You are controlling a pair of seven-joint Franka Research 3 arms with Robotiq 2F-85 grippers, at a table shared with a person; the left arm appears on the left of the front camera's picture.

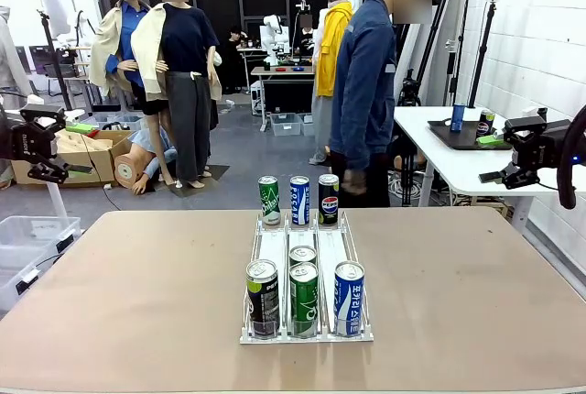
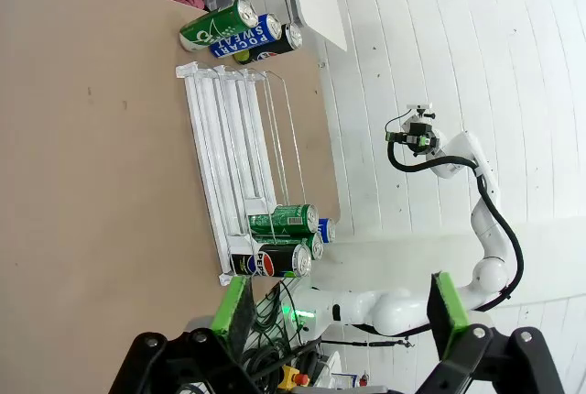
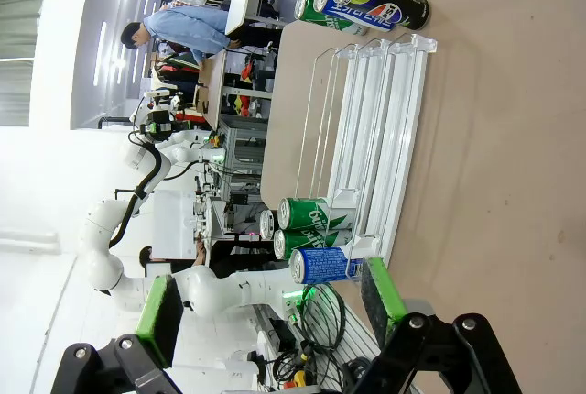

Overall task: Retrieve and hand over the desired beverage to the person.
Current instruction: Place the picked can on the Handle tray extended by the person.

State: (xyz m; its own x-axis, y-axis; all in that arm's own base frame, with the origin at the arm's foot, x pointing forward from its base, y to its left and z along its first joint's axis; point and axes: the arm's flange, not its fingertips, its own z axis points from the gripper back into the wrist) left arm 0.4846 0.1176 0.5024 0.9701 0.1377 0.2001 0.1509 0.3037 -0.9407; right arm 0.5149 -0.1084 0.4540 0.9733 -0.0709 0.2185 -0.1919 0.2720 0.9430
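**Desk with can rack and three loose cans**

A tan desk (image 1: pixel 137 302) carries a clear plastic three-lane can rack (image 1: pixel 306 246) near its middle. Standing directly on the desk, just beyond the rack's far end, are three upright cans in a row: a green Sprite can (image 1: pixel 268 200), a blue Pocari Sweat can (image 1: pixel 299 200), and a black Pepsi can (image 1: pixel 329 199). The rest of the desk surface around the rack is bare wood-tone board.
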